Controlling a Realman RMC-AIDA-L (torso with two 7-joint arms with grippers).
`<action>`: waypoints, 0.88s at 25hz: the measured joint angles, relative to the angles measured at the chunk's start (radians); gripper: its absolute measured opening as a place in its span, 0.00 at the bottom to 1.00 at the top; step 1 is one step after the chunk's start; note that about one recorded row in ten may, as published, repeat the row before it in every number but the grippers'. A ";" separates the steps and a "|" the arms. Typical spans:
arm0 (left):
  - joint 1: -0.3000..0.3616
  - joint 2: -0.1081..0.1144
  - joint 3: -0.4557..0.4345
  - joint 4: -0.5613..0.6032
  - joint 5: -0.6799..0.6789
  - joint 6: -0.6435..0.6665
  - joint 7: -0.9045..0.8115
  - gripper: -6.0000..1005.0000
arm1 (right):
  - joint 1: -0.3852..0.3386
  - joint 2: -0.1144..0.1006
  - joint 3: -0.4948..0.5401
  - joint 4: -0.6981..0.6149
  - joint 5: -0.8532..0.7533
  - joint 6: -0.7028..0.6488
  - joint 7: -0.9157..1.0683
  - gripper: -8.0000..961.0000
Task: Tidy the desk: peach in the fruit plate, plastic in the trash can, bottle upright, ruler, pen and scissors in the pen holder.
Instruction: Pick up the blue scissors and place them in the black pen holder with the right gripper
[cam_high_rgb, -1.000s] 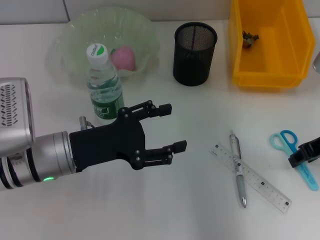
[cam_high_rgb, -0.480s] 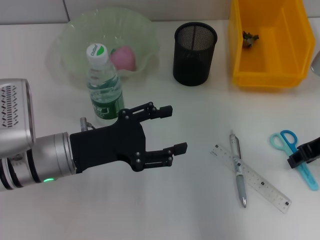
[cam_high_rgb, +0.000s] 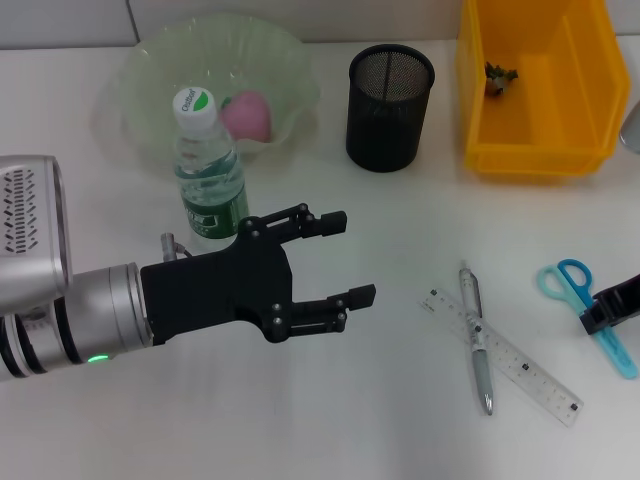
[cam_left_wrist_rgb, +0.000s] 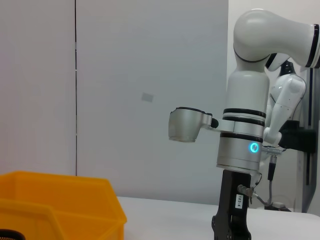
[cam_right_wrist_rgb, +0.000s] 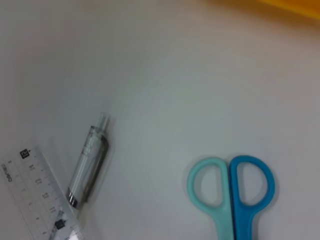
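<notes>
The right gripper (cam_high_rgb: 612, 312) is down at the scissors (cam_high_rgb: 585, 308), its jaws closing on them; the left gripper (cam_high_rgb: 340, 258) is hovering motionless, jaws apart.

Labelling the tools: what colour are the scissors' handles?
Scissors: one light teal, one blue; clearest in right wrist view.

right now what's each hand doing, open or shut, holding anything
Left hand: open, empty, hovering over the white desk beside the upright clear plastic bottle.
Right hand: down at the blue-handled scissors; closing on them.
</notes>
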 joint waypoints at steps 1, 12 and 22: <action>0.000 0.000 0.000 0.001 0.000 0.000 0.000 0.80 | -0.001 0.000 0.000 -0.001 0.000 0.000 -0.002 0.24; 0.005 0.000 0.000 0.005 0.000 0.000 0.000 0.80 | -0.108 0.002 0.108 -0.292 0.169 0.008 -0.077 0.21; 0.002 0.000 0.011 -0.002 -0.001 -0.007 0.000 0.80 | -0.175 -0.004 0.276 0.025 1.175 0.421 -0.930 0.21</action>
